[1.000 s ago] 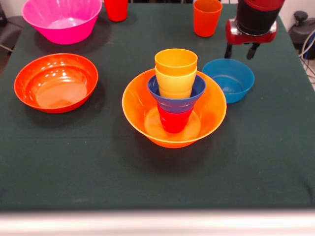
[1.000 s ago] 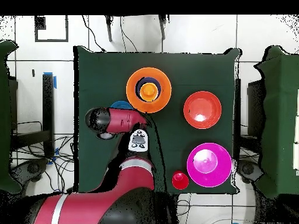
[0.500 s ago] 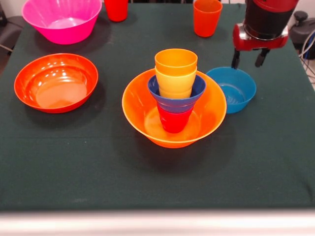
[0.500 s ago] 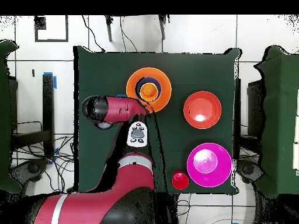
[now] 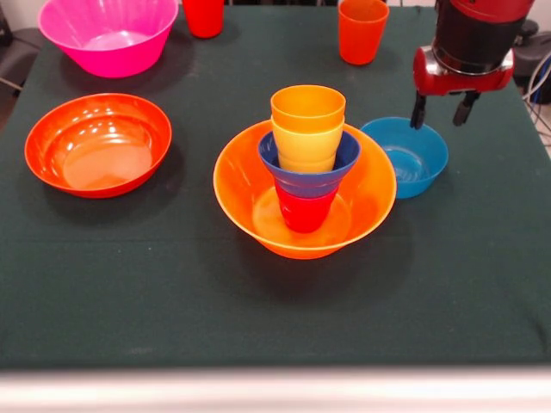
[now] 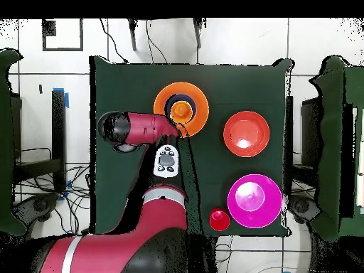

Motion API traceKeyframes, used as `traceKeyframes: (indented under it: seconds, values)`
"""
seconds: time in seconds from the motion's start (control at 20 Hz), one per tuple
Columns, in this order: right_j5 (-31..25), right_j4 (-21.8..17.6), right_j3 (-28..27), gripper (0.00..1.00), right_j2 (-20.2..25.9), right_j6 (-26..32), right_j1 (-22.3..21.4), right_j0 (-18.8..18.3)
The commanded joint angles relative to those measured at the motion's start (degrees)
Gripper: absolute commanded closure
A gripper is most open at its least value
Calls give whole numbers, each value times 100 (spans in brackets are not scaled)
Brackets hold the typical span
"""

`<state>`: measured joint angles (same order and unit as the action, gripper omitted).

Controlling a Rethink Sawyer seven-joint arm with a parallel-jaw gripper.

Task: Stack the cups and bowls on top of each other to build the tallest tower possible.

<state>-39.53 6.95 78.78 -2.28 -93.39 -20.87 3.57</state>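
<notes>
Tower (image 5: 306, 168): centre of the front view, on the dark green surface (image 5: 172, 284). Base is the big yellow-orange bowl (image 5: 258, 215); inside it stands an upright red cup (image 5: 303, 211), holding in its mouth the small dark blue bowl (image 5: 310, 176), which cradles two nested yellow cups (image 5: 307, 125). Each wide piece seats the narrower one above it, presumably for steadiness.

Light blue bowl (image 5: 409, 159): just right of the tower, touching or nearly touching the base bowl's rim, upright and empty. Likely the next piece to go up.

Gripper (image 5: 442, 110): upper right of the front view, hanging over the light blue bowl's far rim. Fingers (image 5: 419, 112) spread apart, holding nothing, seemingly straddling the rim for a pinch; contact cannot be told. In the overhead view the arm (image 6: 138, 129) hides this bowl.

Spare stock: orange cup (image 5: 362, 30) and red cup (image 5: 204, 15) at top; big pink bowl (image 5: 108, 34) upper left; shallow orange-red bowl (image 5: 97, 144) at left, well apart from the tower.
</notes>
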Motion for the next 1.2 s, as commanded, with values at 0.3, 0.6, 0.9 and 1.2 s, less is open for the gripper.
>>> traceKeyframes:
  seconds: [0.3,0.6,0.9,1.2]
  values:
    - [-444,-622,86,0,428,208,-235,-24]
    - [-66,-690,-237,0,569,162,253,-107]
    - [239,-745,-552,0,577,158,704,-107]
    - [488,-757,-606,0,597,147,866,-132]
